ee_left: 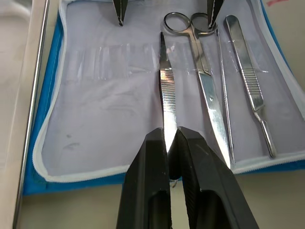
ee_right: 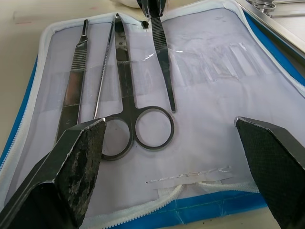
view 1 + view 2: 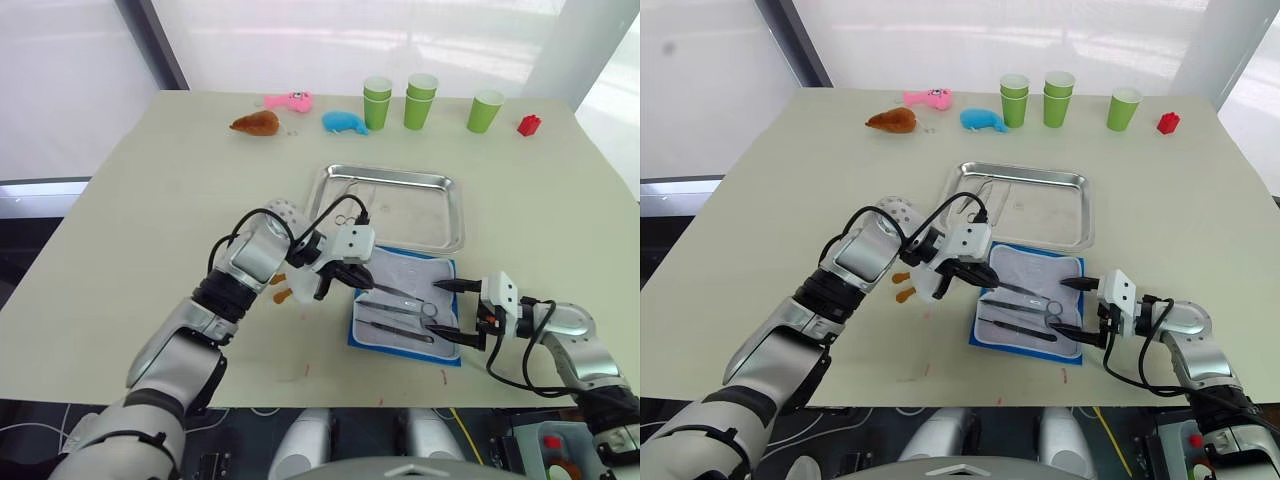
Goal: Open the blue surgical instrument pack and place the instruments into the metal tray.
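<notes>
Left eye view first: the flat blue fabric surgical instrument pack (image 3: 405,310) lies unfolded on the pale desk (image 3: 150,220), its grey-white lining up, just in front of the shallow shiny steel tray (image 3: 392,206), so each tool has only a short trip to make. The left gripper (image 3: 352,277) reaches over the pack's left edge, while the right gripper (image 3: 452,312) sits at the pack's right edge with its two black fingers spread wide, probably to steady the pack. Green paper cups (image 3: 421,100) and small plush toys (image 3: 345,122) stand well apart at the far side. Right eye view gives the same layout, with some thin silver instruments (image 3: 992,186) already lying in the tray. Left wrist view: the gripper's fingers are pinched on the end of the ribbed silver forceps (image 1: 166,95), apparently to draw them free of the clear pocket strip. Beside the forceps lie steel scissors (image 1: 202,83), a thin probe and a flat-handled tool (image 1: 248,86), not yet taken. Right wrist view: one of the parted fingers (image 2: 71,162) overlaps the edge of a scissors ring, the other is well clear.
</notes>
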`<state>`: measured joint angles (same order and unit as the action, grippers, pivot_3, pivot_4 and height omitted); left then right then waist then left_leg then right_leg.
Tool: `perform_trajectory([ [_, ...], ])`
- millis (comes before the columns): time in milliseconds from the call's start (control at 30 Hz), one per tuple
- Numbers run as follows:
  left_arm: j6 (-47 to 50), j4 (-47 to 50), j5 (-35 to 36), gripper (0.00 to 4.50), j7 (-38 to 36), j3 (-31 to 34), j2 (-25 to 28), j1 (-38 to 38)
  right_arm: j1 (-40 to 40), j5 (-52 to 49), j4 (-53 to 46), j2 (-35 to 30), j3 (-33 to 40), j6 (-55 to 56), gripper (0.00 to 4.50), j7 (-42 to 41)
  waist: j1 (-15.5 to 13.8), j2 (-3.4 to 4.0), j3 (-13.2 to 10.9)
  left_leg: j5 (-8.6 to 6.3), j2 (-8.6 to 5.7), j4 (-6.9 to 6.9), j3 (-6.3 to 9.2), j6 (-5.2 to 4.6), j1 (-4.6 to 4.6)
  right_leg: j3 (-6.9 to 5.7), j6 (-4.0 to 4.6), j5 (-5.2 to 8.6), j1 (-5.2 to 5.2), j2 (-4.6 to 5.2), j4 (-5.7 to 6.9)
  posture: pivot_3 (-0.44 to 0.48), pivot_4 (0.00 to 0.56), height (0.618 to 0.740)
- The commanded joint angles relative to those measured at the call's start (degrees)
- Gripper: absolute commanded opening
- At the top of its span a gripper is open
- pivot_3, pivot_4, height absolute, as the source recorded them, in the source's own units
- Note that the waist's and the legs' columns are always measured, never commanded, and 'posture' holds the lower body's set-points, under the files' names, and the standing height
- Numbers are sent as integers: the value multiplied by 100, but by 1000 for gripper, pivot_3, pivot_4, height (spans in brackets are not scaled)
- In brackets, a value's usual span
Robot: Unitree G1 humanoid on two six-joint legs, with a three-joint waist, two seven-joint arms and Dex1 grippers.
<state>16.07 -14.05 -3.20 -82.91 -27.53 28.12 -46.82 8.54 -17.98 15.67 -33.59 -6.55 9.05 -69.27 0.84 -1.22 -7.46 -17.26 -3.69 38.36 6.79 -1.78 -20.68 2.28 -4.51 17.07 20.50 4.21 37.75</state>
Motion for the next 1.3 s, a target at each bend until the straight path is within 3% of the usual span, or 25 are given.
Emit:
perform_trajectory([
  [33, 40, 381, 169, 88, -89, 167, 96, -182, -324, 784, 699, -95, -582, -274, 4500, -3, 1, 0, 0, 0, 0, 0, 0, 0, 0, 0, 0, 0, 0, 0, 0, 0, 150, 740],
  [633, 85, 531, 307, 88, -388, 251, 656, -312, -299, 774, 731, -49, -597, -251, 4500, 18, 1, 0, 0, 1, 2, -1, 4, 1, 1, -1, 2, -1, 0, -4, 1, 0, 150, 740],
  [1033, -98, 171, 621, 88, -846, 648, 1466, -600, -348, 768, 700, -46, -606, -250, 4500, 36, 2, -2, 1, 1, 5, -1, 9, 1, 2, -4, 4, -2, 0, -7, 1, 0, 150, 740],
  [1267, 1135, 37, 1289, 88, 228, 1436, 759, -887, -357, 769, 723, -47, -609, -226, 4500, 29, 2, -16, 5, 1, 5, 0, 14, 2, 2, -11, 4, -2, 0, -10, 3, 0, 150, 740],
  [1300, 1522, 47, 1376, 88, 737, 1635, 443, -960, -357, 771, 723, -50, -609, -226, 4500, 28, 1, -15, 5, 2, 5, 0, 13, 3, 2, -10, 4, -2, -1, -10, 3, 0, 150, 740],
])
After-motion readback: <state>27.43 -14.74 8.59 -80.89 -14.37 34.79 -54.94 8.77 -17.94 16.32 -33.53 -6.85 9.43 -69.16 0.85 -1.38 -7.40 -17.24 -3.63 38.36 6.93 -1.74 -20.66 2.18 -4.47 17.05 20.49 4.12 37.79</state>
